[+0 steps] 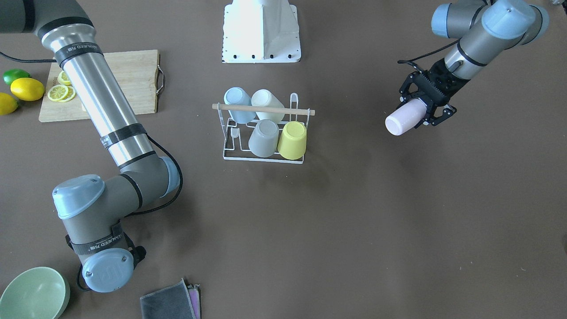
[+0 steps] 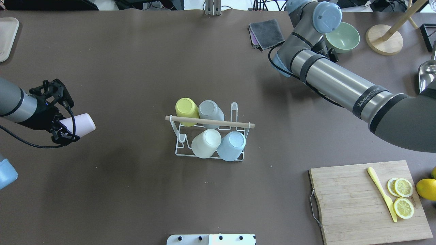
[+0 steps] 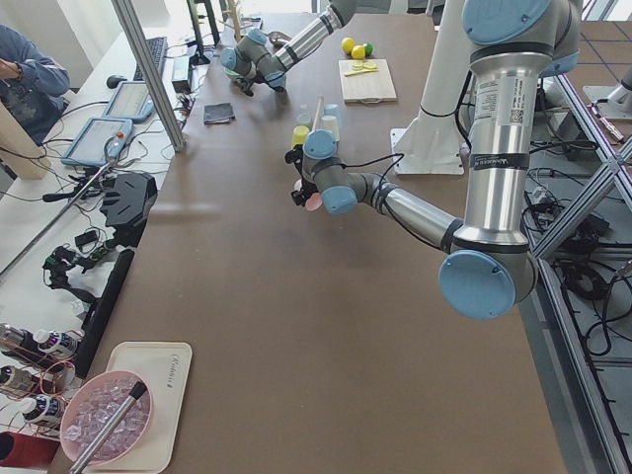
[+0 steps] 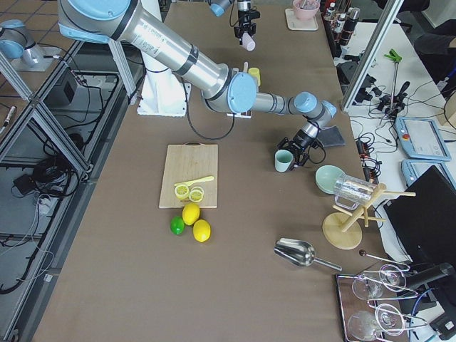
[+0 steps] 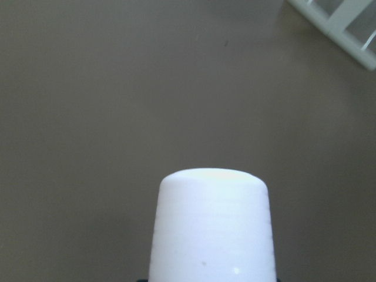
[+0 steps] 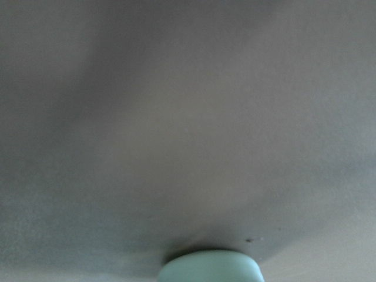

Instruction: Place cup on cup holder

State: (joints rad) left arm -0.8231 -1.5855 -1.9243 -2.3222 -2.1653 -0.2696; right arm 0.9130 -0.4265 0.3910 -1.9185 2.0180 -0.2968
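Smooth tapered pink cup (image 1: 401,122) in left end effector (image 1: 425,116); right end effector (image 4: 298,152) unclear

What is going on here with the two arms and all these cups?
The left arm's pincer is shut on a pale pink cup, held nearly upright in the air, well apart from the white rack. The rack already carries four upturned cups: blue, cream, grey and yellow. The right arm's pincer is at a green cup beside a bowl; whether it grips it, I cannot tell.
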